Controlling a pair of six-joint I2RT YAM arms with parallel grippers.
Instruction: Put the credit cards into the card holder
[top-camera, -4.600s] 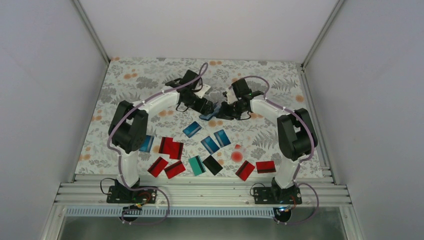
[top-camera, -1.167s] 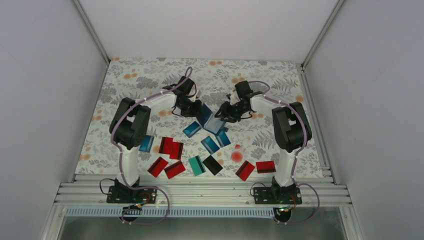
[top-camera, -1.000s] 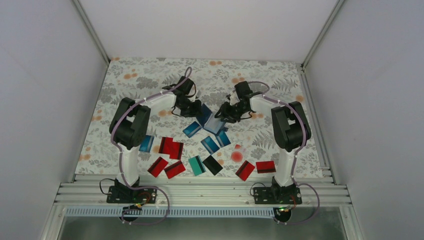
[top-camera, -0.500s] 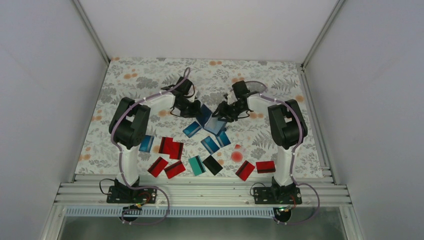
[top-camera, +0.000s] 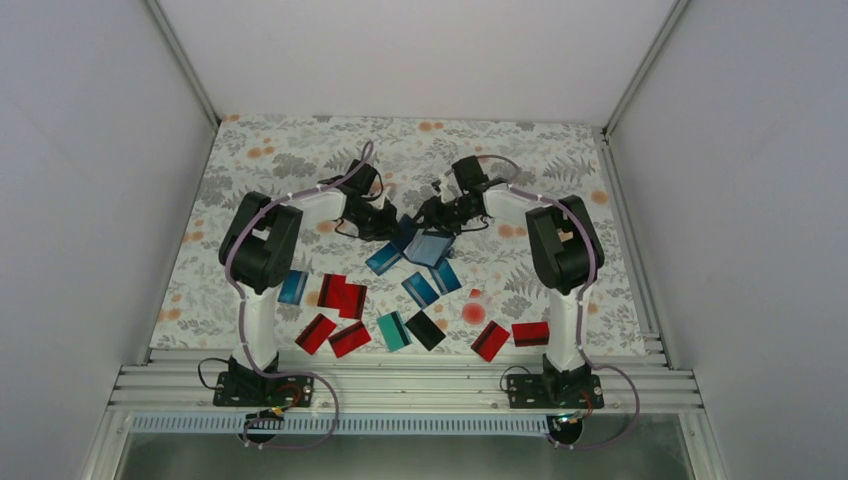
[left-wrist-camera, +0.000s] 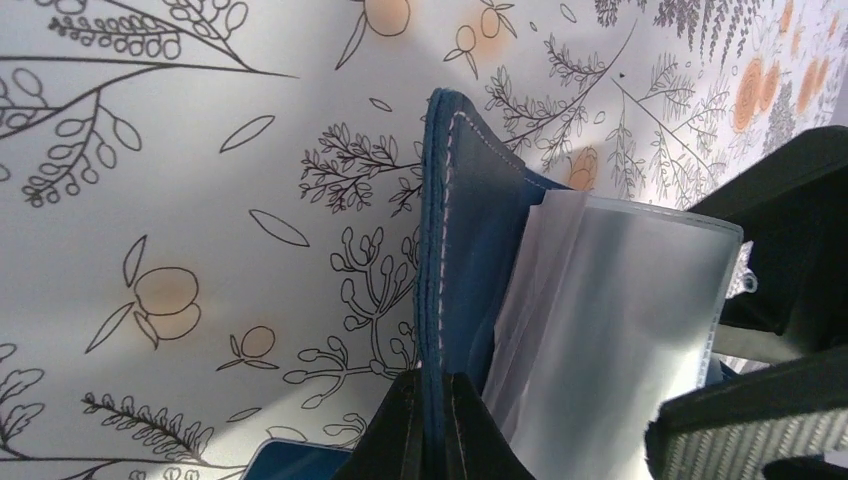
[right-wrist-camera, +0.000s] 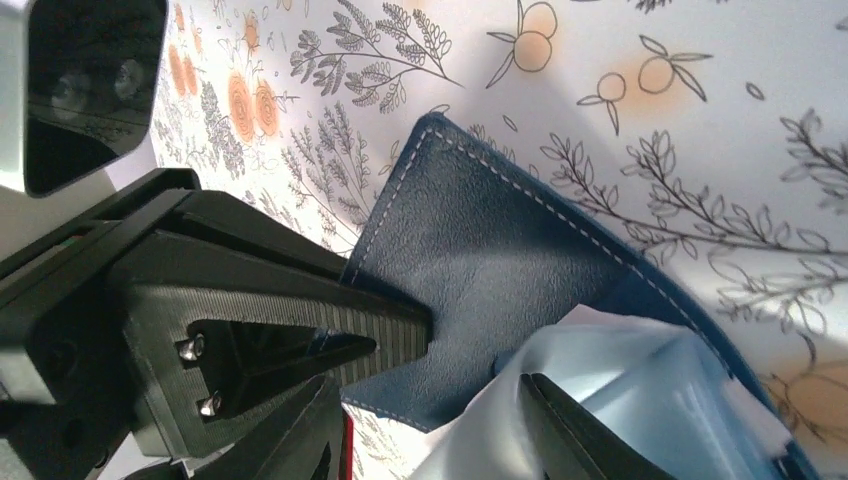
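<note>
Progress looks slight: the credit cards (top-camera: 345, 297) lie loose on the counter (top-camera: 280, 160), all on the arm-base side of the card holder (top-camera: 423, 243). They are red, blue, teal and black, and the closest blue ones sit just beside its near edge. No card shows in the holder's pale plastic sleeves (left-wrist-camera: 610, 330) (they are cloudy, so I would not swear to it). My reading is that spreading the holder open is the step in hand, and every card is left to load.

Both arms reach out to the holder and meet over it, the left from its left side, the right from its right. The left claw (left-wrist-camera: 432, 385) is pinched tight on the edge of the navy cover, and that flap stands up off the counter. The right claw (right-wrist-camera: 430, 385) has its fingers apart astride the sleeves, one finger at a sleeve's edge, clamping nothing that I can see.
</note>
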